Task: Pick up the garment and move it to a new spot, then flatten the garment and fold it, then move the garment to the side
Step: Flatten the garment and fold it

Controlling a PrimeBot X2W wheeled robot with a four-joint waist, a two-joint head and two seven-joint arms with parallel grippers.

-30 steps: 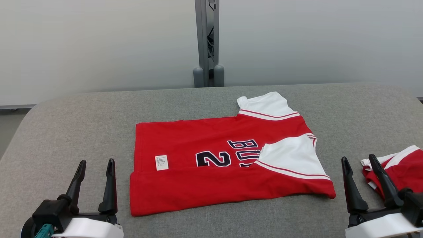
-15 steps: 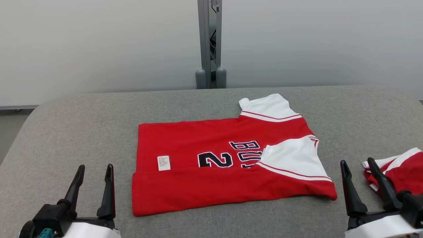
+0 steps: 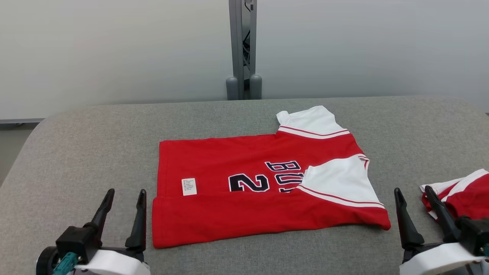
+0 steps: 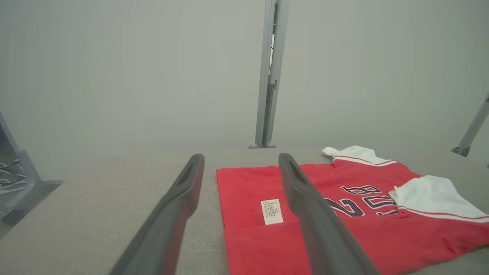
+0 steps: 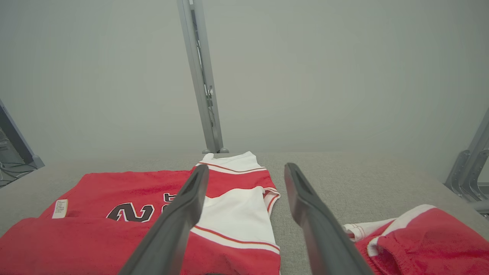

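At the lower left of the head view the left gripper [image 3: 127, 191] is seen with its fingers spread apart and nothing between them. It is just beside the near left corner of the garment [image 3: 244, 214] and is not touching it. The garment, a red jersey with white sleeves, is laid flat in the middle of the grey desk [image 3: 76, 152]. Its near strip appears to be doubled up over the body along a straight crease just below the care label [image 3: 188, 186], and one white sleeve [image 3: 340, 179] is turned in over the lettering. The pick-up, the placing and the flattening are therefore judged done and the folding begun; at least one more fold and the move to the side are judged left. At the lower right the right gripper [image 3: 412, 189] is likewise held apart and empty, between the garment's right end and a second red-and-white cloth [image 3: 464, 194] bunched at the right edge.
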